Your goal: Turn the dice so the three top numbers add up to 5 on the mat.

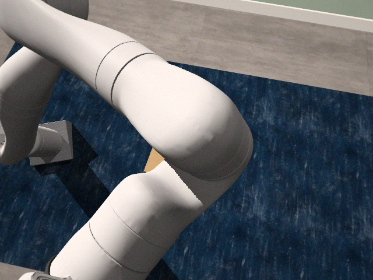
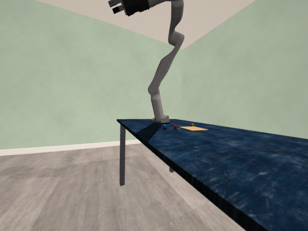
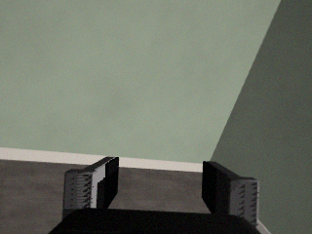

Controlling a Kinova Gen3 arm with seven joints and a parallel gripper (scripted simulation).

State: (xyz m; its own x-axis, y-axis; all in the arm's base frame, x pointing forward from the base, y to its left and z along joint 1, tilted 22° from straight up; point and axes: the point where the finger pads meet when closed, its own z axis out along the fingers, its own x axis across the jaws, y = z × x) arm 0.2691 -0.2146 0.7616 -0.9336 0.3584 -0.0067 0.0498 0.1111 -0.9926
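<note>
Dice (blue (image 2: 164, 127), red (image 2: 175, 127)) beside mat (image 2: 194, 128); gripper (image 2: 114, 6) (image 3: 160, 176) open.

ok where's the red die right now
In the exterior view, the red die sits on the dark blue table, between the blue die on its left and the tan mat on its right.

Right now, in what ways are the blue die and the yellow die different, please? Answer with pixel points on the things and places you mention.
The blue die (image 2: 164, 127) is blue, while the yellow die (image 2: 192, 124) is yellow. In the exterior view, the blue die stands left of the tan mat (image 2: 194, 128), while the yellow die appears behind it, its lower part partly hidden. Both are small cubes and neither is in the gripper (image 2: 115, 6) (image 3: 160, 182).
</note>
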